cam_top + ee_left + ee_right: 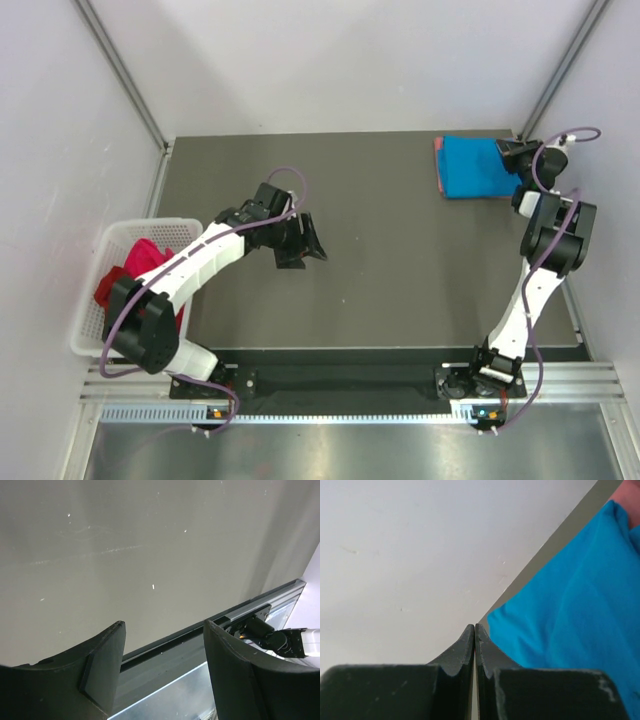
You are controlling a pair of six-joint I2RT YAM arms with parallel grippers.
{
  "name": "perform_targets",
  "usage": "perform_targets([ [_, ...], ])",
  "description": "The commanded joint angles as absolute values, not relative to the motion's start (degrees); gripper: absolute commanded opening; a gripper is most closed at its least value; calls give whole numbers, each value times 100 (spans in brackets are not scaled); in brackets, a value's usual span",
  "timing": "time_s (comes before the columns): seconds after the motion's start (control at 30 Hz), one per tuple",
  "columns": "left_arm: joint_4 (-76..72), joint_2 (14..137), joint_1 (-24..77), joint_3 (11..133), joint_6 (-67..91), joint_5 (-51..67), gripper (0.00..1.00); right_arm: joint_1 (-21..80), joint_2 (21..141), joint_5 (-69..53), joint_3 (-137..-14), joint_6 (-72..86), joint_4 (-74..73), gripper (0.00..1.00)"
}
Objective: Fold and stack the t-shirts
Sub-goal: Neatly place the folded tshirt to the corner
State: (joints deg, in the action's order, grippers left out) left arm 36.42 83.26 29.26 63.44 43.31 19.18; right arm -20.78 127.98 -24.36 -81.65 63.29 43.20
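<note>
Left fingers [100,670] apart, empty, right fingers [457,657] pressed together beside blue t-shirt [478,167] (basket [88,312] left)

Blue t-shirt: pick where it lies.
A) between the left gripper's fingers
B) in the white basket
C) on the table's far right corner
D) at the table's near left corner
C: the blue t-shirt lies flat on the table at its far right corner, by the right gripper.
</note>
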Motion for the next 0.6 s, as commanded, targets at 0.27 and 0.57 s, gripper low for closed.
perform_targets([
  [0.27,3893,7919,2944,6126,4026,1890,68,-1925,13983,-1179,-9631,5775,3949,0],
  [0.57,4140,7664,2936,5933,4131,1722,69,-2065,14598,-607,-10783,5485,3007,0],
])
